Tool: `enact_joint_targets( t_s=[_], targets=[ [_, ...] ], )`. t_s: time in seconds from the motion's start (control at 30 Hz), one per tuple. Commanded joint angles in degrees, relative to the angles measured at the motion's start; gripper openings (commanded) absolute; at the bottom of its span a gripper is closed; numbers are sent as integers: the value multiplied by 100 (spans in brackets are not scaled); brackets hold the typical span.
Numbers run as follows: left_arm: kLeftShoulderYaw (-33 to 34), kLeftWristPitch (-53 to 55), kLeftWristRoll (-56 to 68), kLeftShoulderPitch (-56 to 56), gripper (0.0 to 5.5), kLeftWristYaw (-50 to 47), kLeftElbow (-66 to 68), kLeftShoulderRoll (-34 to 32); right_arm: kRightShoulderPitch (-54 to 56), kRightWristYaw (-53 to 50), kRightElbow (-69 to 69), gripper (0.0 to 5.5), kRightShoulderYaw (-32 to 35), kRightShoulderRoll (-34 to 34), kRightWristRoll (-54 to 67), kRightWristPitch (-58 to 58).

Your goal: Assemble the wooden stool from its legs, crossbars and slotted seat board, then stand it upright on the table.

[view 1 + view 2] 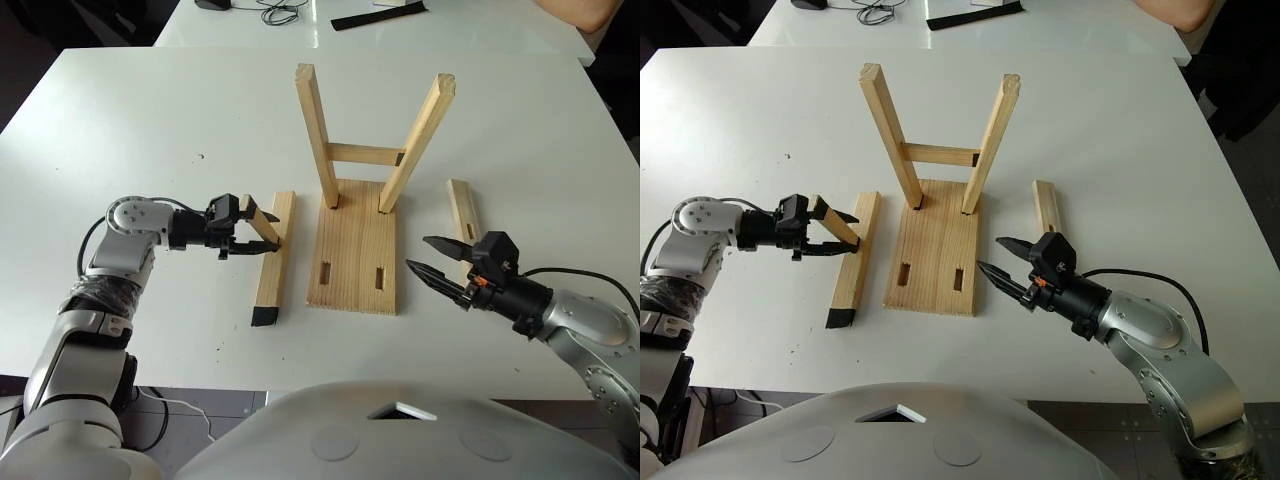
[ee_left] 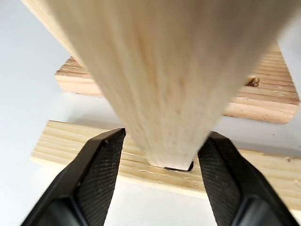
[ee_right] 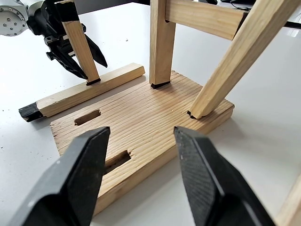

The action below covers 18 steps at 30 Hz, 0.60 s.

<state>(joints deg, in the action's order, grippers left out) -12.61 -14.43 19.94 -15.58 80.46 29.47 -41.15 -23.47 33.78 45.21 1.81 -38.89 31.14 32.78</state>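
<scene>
Mid-assembly on the white table (image 1: 150,120): the slotted seat board (image 1: 352,240) lies flat at the centre, its long axis running 12 to 6 o'clock. Two fitted legs (image 1: 317,130) rise from its 12 o'clock slots, leaning apart and joined by the upper crossbar (image 1: 363,154). The two empty slots (image 1: 326,270) sit near its 6 o'clock edge.

At the board's 9 o'clock, the loose leg (image 1: 272,270) lies just beside it, long axis roughly 12 to 6, dark-capped end toward 6. The short crossbar (image 3: 81,47) stands seated in this leg, rising at a tilt and pointing toward 10 o'clock. The left gripper (image 1: 256,238) has its fingers open around that crossbar, one on each side.

At the board's 3 o'clock lies the spare leg (image 1: 461,208), also lying 12 to 6, untouched. The right gripper (image 1: 420,254) hovers near the board's 4 o'clock corner, jaws wide apart and holding nothing, aimed toward 10 o'clock.

The step in hand appears to be building the second leg pair. The next move likely calls for the right gripper to fetch the spare leg and mate it squarely onto the crossbar's free end, before both legs go into the empty slots.
</scene>
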Motion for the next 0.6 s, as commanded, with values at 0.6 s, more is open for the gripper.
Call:
enact_joint_targets(
  t_s=[0.6],
  targets=[
    [1389,1480,1094,780,373,-44,-1932,-143,159,300,-135,251,129,-116,-277,-120]
  ],
)
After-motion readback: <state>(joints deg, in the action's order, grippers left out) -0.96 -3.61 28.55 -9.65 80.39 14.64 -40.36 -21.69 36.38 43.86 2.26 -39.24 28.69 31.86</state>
